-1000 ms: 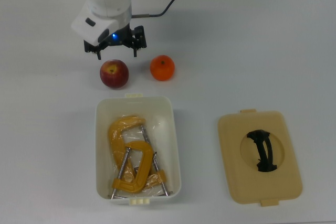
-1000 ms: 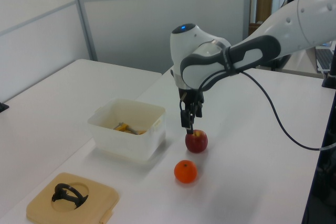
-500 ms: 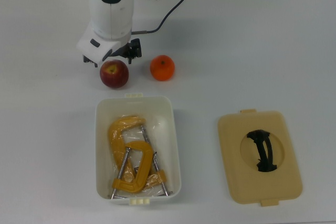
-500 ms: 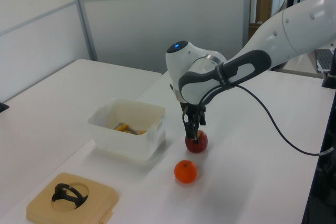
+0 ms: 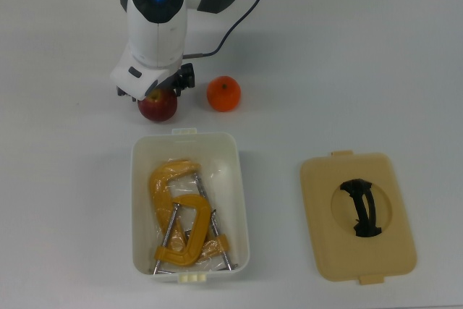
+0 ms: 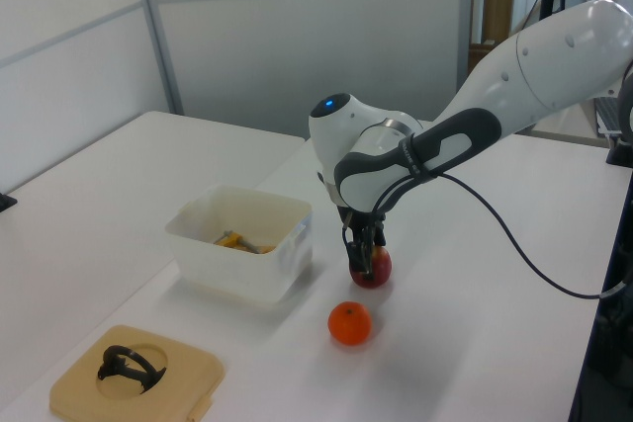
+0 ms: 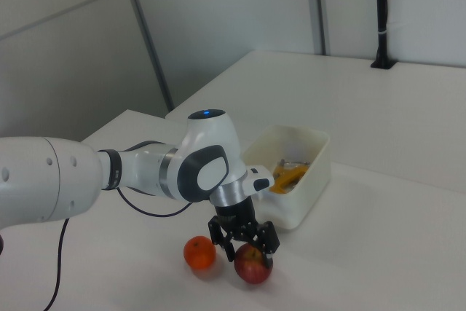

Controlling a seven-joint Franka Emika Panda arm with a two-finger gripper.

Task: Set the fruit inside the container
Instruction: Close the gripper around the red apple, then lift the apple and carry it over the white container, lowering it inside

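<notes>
A white robot arm reaches down over a white desk (image 5: 347, 63). Its black tool (image 7: 245, 244) sits directly on top of the apple (image 5: 158, 107), fingers spread and straddling the upper part of the fruit. In the right view the fingers (image 7: 266, 242) stand on either side of the apple (image 7: 253, 266), open around it; whether they press on it cannot be told. The apple (image 6: 372, 268) rests on the desk.

The orange (image 5: 223, 94) lies on the desk just beside the apple, on the top view's right, clear of the tool. In the left view the orange (image 6: 350, 323) is nearer the camera than the apple.

The tub (image 5: 235, 200) stands close below the apple in the top view, open on top, and holds yellow clamps (image 5: 177, 215). Neither fruit is in it.

A tan lid (image 5: 322, 251) with a black handle (image 5: 362, 208) lies flat on the desk, well apart on the top view's right of the tub.
</notes>
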